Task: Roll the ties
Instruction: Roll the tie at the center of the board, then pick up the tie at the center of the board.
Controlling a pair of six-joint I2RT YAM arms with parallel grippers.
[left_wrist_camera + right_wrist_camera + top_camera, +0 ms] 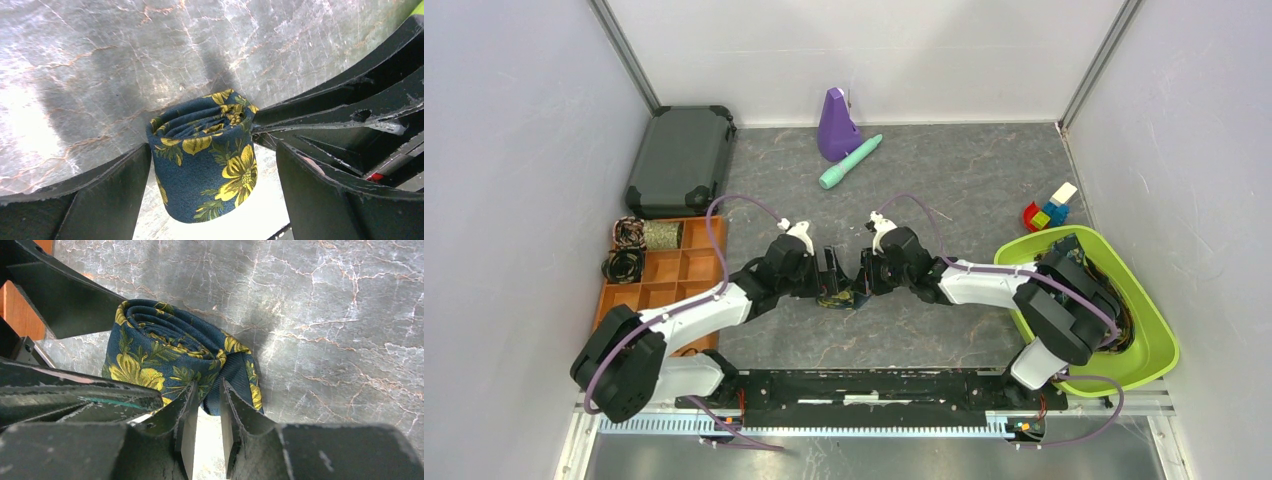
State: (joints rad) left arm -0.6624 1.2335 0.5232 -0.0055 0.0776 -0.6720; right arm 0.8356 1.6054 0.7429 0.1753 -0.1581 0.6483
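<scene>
One rolled tie (165, 350) stands on end on the table (984, 190); left gripper (212, 165) spread wide, fingers flanking the coil; right gripper (207, 410) nearly closed, fingertips at the coil's outer fold; farther back, leftward, coiled ties (629, 235) sit in an orange tray (674, 285).

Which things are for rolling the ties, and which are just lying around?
For the job:
- rolled flowery tie
- coiled ties in the orange tray
- green bin, seemingly with more inside

Just lying about:
- purple thing
- teal pen
- toy blocks
- dark case
</scene>
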